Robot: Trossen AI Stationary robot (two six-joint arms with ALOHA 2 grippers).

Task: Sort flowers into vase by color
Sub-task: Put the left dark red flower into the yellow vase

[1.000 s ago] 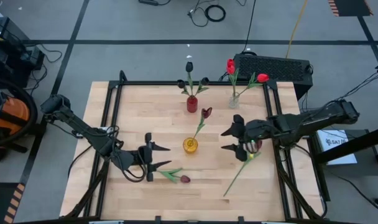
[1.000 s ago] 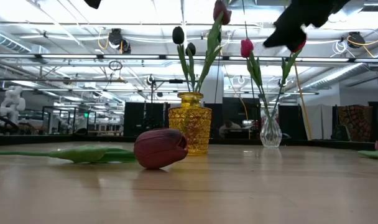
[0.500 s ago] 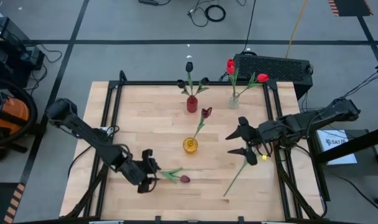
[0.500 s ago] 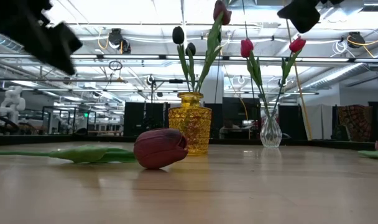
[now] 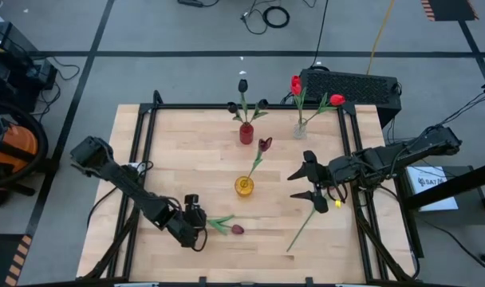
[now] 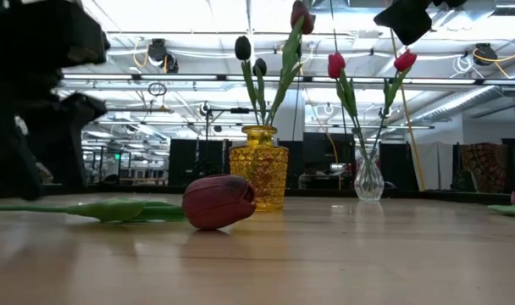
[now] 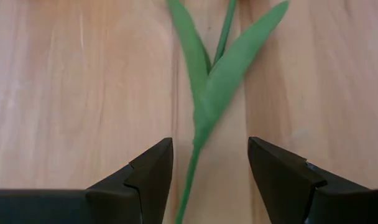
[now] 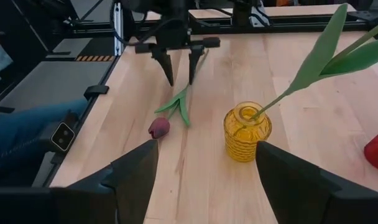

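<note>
Maroon tulip lies flat on the wooden tabletop, on the near side of the yellow vase, its head pointing toward the right arm's side and its green stem and leaves running away toward the left arm. At the end of that stem, farther from the yellow vase than the head, the left claw is down at the tabletop with its two dark fingers parted, one on each side of the stem (the wood shows between each finger and the stem, so nothing is gripped). A second flower lies on the near side of the yellow vase toward the right arm, its long stem slanting across the boards. Beside the yellow vase on the right arm's side, the right claw hovers above the tabletop, fingers spread wide and empty, pointing at the vase. The yellow vase itself stands upright near the middle of the tabletop and holds one dark maroon tulip on a leaning stem. Beyond it, at the far edge, a red vase carries three near-black tulips, and farther toward the right arm's side a clear glass vase carries two bright red tulips.
</note>
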